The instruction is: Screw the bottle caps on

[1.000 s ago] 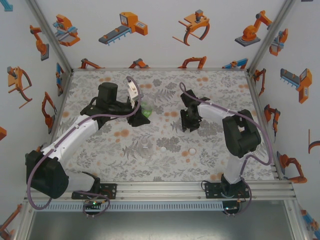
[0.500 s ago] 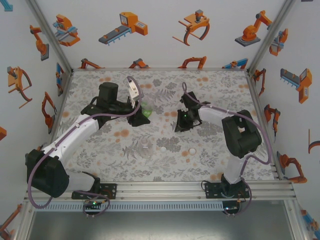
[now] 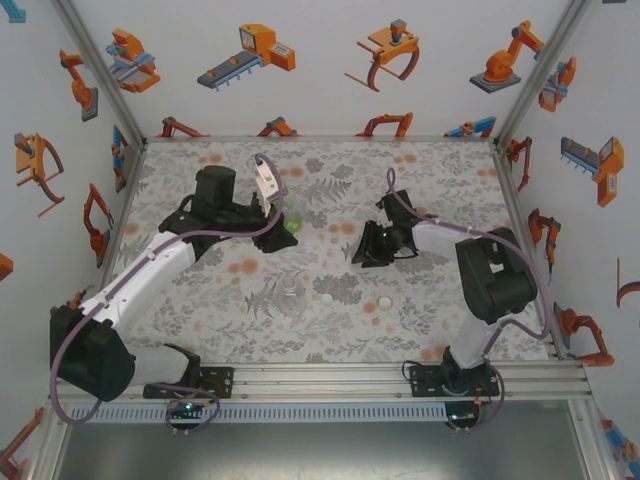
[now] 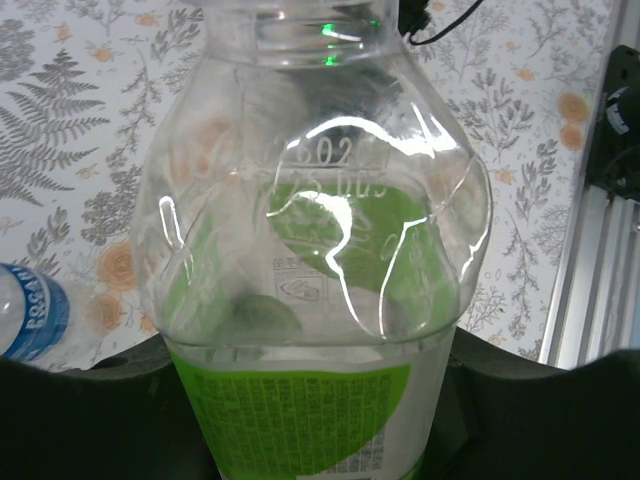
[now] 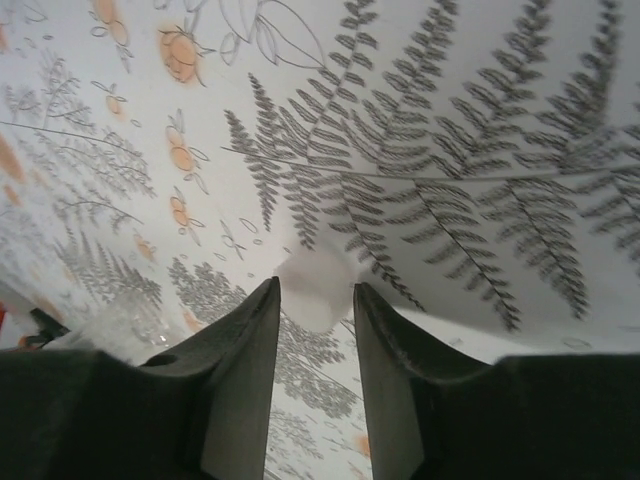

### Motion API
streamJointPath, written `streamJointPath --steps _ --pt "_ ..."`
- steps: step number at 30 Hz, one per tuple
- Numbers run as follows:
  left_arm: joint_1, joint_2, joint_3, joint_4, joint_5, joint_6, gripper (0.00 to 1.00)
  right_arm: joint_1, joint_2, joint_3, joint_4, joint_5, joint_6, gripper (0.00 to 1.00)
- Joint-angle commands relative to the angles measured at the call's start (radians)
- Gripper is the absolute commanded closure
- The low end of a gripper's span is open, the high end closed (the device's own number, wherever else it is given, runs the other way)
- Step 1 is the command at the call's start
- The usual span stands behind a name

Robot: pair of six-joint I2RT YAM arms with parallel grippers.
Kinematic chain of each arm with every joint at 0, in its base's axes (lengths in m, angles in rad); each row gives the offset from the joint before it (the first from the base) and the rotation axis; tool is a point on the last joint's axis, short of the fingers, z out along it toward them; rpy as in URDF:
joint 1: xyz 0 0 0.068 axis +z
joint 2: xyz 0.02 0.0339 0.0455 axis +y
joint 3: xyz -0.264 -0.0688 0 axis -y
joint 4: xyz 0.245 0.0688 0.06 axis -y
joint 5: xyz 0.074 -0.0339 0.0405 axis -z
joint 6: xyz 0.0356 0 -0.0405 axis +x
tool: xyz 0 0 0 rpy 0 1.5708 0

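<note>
Left gripper [image 3: 283, 228]: jaws clamped on the green bottle [image 4: 310, 300], low on its body at the green label. In the left wrist view the dark fingers [image 4: 95, 420] sit on either side of the label and the bottle's shoulder and threaded neck point away from the camera. From above, this bottle is held over the left-centre of the table [image 3: 430, 180], towards the far side.

Right gripper [image 5: 316, 295]: jaws partly open, holding nothing. In the overhead view this gripper sits right of centre, level with the green bottle and well apart from it, pointing towards the left arm.

Clear bottle [image 3: 291, 297]: upright on the table, nearer the arm bases than the green bottle, untouched by either gripper.

Loose caps: one [image 3: 325, 298] lies just right of the clear bottle, another [image 3: 385, 302] further right. Both lie flat on the patterned surface.

Blue-label bottle [image 4: 35, 315]: part of it appears at the left edge of the left wrist view, lying on the table beyond the green bottle. I cannot tell whether it has a cap.
</note>
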Motion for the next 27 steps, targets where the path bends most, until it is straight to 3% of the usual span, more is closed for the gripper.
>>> streamJointPath --steps 1,14,19,27 --pt "-0.005 -0.068 0.008 -0.029 -0.068 0.007 0.99 -0.004 -0.004 -0.005 -0.152 0.172 -0.063 0.6" --pt "-0.003 -0.183 -0.061 -0.07 -0.236 0.073 1.0 0.157 -0.039 0.193 -0.308 0.45 -0.127 0.45" --pt "-0.001 -0.208 -0.137 0.016 -0.277 0.054 1.0 0.221 0.029 0.262 -0.333 0.49 -0.131 0.46" --pt "-0.002 -0.199 -0.121 -0.017 -0.273 0.075 1.0 0.285 0.121 0.322 -0.355 0.529 -0.127 0.51"
